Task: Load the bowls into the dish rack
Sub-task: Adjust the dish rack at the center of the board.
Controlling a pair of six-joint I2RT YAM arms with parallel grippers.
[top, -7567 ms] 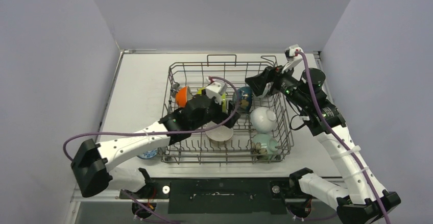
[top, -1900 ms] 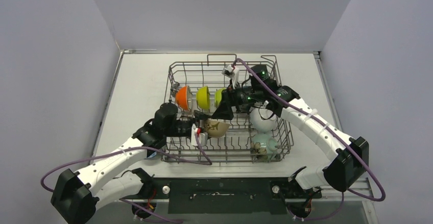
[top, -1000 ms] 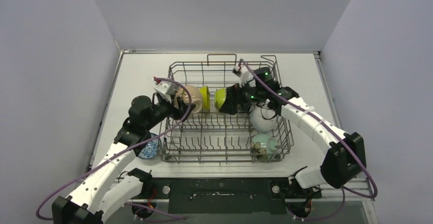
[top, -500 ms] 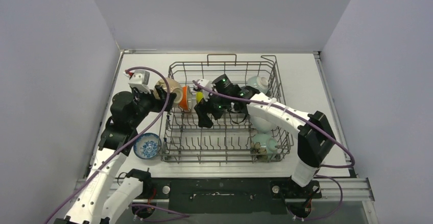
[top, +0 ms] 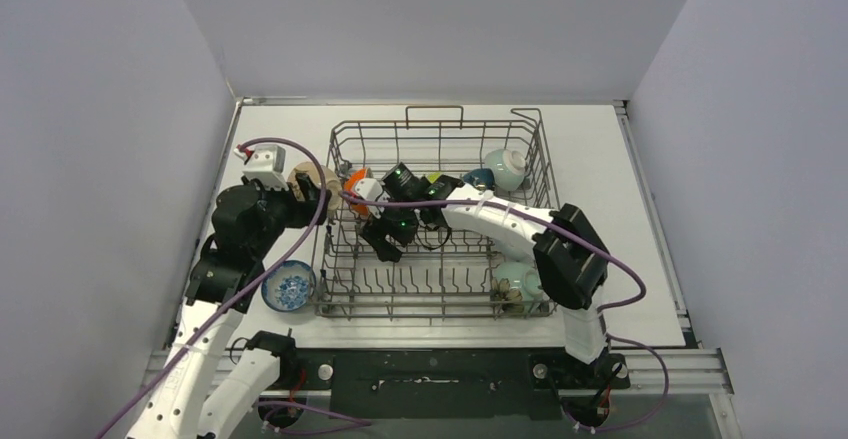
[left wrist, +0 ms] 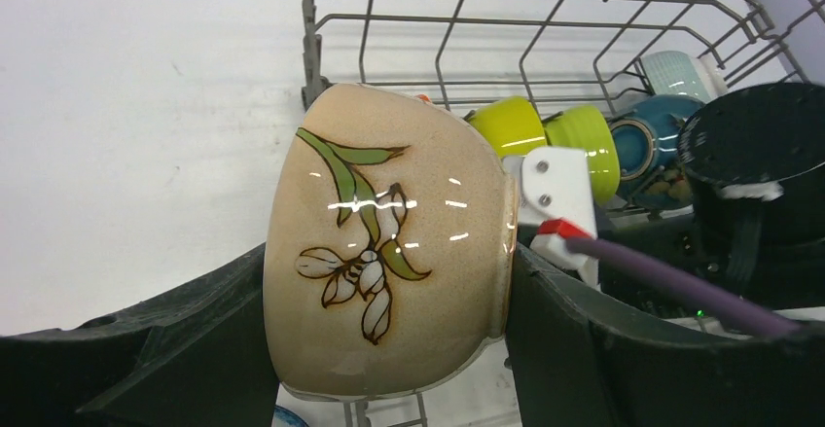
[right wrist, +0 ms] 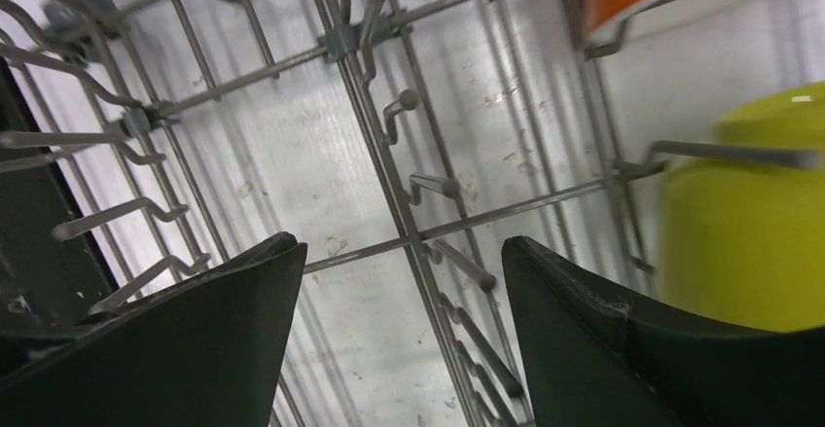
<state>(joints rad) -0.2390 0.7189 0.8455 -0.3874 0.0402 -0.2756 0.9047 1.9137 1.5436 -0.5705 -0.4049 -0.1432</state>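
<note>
At the left rim of the dish rack (top: 436,122), left gripper (left wrist: 389,339) clamps a beige flowered bowl (left wrist: 389,242), tipped on its side. Inside the rack, right gripper (right wrist: 401,330) hangs over the tines, jaws apart and empty, with a yellow-green bowl (right wrist: 749,242) just beside it.

Beige bowl (left wrist: 389,262): sandy beige glaze; white flower outlined in brown, green stem and leaves.
Orange bowl (top: 352,181): bright orange.
Yellow bowl (left wrist: 511,125): yellow-green.
Lime bowl (left wrist: 589,150): lime green.
Dark blue bowl (left wrist: 642,150): deep teal-blue, faint motif low on its side.
Far pale green bowl (top: 505,167): pale mint green.
Near pale green bowl (top: 518,281): pale mint, darker marks at its base.
Blue-patterned bowl (top: 289,286): white with dense blue pattern inside.
Dish rack (top: 440,124): plain grey wire.
Table (top: 270,149): white.
Cables (top: 625,277): purple.
</note>
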